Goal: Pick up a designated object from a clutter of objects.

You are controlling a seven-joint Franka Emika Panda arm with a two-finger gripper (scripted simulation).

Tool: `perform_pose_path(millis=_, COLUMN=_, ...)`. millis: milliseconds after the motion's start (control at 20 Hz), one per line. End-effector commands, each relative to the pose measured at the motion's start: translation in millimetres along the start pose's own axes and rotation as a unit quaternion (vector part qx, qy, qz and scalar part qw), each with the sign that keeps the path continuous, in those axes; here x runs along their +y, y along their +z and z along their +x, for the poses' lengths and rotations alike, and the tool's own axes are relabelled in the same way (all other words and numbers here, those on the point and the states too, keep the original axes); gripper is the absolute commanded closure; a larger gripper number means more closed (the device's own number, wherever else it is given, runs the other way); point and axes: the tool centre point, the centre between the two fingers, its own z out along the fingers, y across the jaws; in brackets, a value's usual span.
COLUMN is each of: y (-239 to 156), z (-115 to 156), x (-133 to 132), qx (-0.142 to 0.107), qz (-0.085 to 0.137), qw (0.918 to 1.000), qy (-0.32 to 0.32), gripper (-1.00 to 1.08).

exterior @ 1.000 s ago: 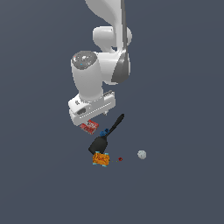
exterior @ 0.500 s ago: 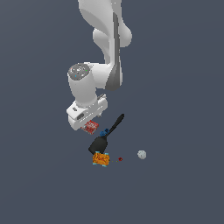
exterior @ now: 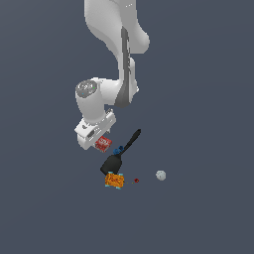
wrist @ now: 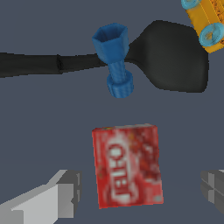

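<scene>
The red box is lying flat on the counter between the two fingers of the jaws, which are standing spread wide and gripping nothing, with clear gaps on both sides of the box. In the exterior view the same red box is peeking out just under the white hand, at about 5 o'clock from it.

The arm is coming down from the top of the exterior view, bending at a rounded grey-capped joint and pointing its hand down at the counter.

Only the wrist view is showing the white print on the box's face and the finger gaps; only the exterior view is showing the arm's bend, the tiny red ball and the pale ball.

Beyond the box, a small blue piece is lying against the black spatula, whose handle is running off the picture edge. An orange box with cyan edges is sitting just past the spatula's blade. In the exterior view this orange box is at 6 o'clock from the spatula, the balls at 3 o'clock from it.
</scene>
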Motion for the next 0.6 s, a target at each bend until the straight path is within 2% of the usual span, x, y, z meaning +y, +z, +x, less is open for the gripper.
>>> perform_pose_path(millis=0, y=6, z=-5, x=-1, qx=0.0, qz=-0.001, qw=0.9999, qy=-0.015, gripper=-0.92)
perform_pose_path(millis=550, y=17, z=-14, x=-3, qx=0.0, qz=-0.001, qw=0.9993, qy=-0.037, gripper=-0.92)
